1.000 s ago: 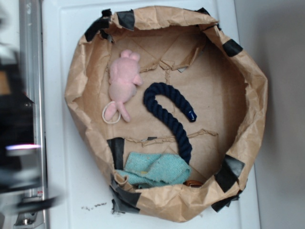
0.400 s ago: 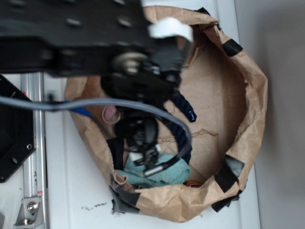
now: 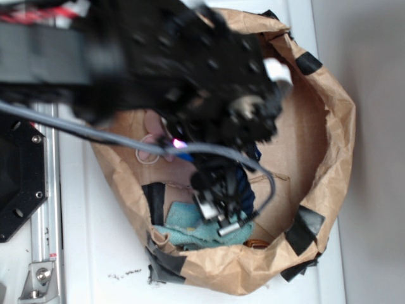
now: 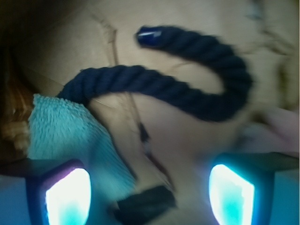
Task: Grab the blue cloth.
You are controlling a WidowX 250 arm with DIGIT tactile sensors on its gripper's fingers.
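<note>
Currently approach step — gripper (image 3: 220, 218) spread wide, empty, hovering beside blue cloth (image 4: 65, 129); next: shift over cloth, descend.

Even, bright light on the white worktop (image 3: 95, 253), my arm (image 3: 158, 63) smeared by motion blur in the exterior view, wrist view soft and blurred, my jaws glowing cyan at bottom corners, upper left dark.

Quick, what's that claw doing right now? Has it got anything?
Claw: open, holding nothing; the small fuzzy teal-blue terry cloth lies by one finger.
</note>
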